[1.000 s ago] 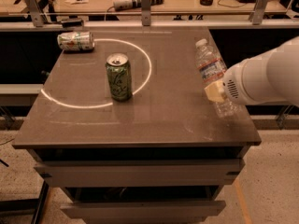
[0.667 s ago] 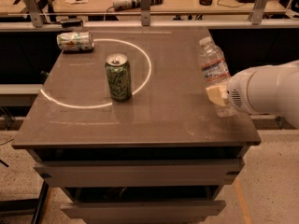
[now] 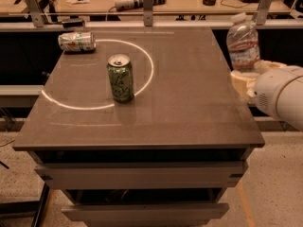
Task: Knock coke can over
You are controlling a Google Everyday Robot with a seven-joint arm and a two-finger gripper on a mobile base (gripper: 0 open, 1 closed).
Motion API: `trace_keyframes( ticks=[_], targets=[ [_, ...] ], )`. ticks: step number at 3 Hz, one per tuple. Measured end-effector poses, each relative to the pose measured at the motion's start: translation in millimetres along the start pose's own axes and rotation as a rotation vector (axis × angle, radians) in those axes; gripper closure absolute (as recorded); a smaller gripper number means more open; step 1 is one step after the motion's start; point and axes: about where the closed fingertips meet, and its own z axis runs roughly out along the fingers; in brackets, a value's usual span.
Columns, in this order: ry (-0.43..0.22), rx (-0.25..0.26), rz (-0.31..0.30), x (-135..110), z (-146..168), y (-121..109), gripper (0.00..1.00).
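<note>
A green can (image 3: pixel 120 78) stands upright on the dark table (image 3: pixel 189 108), on the rim of a white circle. A silver can (image 3: pixel 76 41) with red and green marks lies on its side at the far left corner; I cannot tell whether it is the coke can. My gripper (image 3: pixel 247 75) hangs off the table's right edge, far from both cans. It is shut on the lower part of a clear water bottle (image 3: pixel 243 42), which it holds upright. The cream fingers (image 3: pixel 238 82) show under the bottle, in front of the white arm (image 3: pixel 281 96).
A white circle (image 3: pixel 147 67) is marked on the left half of the table. Behind the table runs a workbench (image 3: pixel 180 1) with tools, cables and metal posts. Drawers (image 3: pixel 142 176) sit under the tabletop, and speckled floor lies to the right.
The gripper and the water bottle have moved right together, from over the table's right side to beyond its edge. The bottle now stands more upright. Both cans are unmoved.
</note>
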Motion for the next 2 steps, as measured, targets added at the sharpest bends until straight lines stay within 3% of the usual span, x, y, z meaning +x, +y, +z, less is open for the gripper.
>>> trace_keyframes(
  ticks=[1,2],
  targets=[
    [-0.152,0.061,-0.021,-30.0,-15.4,-37.8,1.0],
    [-0.229,0.039,-0.034,-48.4,-17.9,-32.5,1.0]
  ],
)
